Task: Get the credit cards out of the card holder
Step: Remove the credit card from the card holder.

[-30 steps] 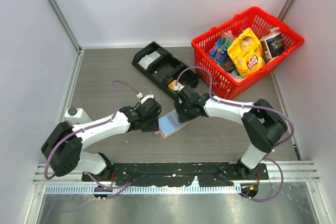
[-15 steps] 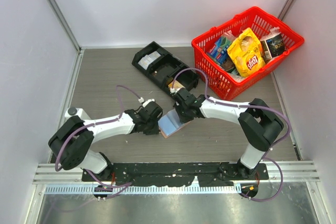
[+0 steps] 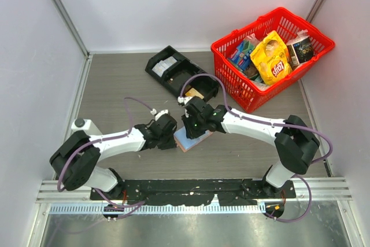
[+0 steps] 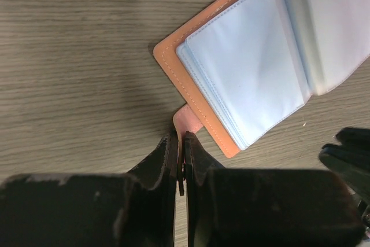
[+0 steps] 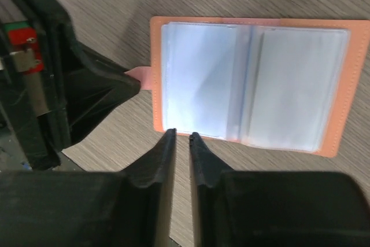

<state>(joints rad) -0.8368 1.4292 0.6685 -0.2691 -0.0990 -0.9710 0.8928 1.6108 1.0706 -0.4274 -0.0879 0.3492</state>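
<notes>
The card holder (image 5: 248,85) lay open on the surface (image 4: 75,56), light and floppy, its clear sleeves (image 5: 199,79) likely slippery, so anchoring the cover seemed wise. The left fingers (image 4: 182,142) pinched its small tab (image 4: 186,124). The right fingers (image 5: 181,137), nearly closed, hovered above the sleeves' edge, holding nothing.

left arm (image 3: 115,142) + right arm (image 3: 248,121): white link shells, black joints, purple cables (image 3: 196,76) looped outside. right gripper (image 5: 180,136) fingers (image 5: 162,166) matte black, tapered. black base rail (image 3: 191,188).
</notes>
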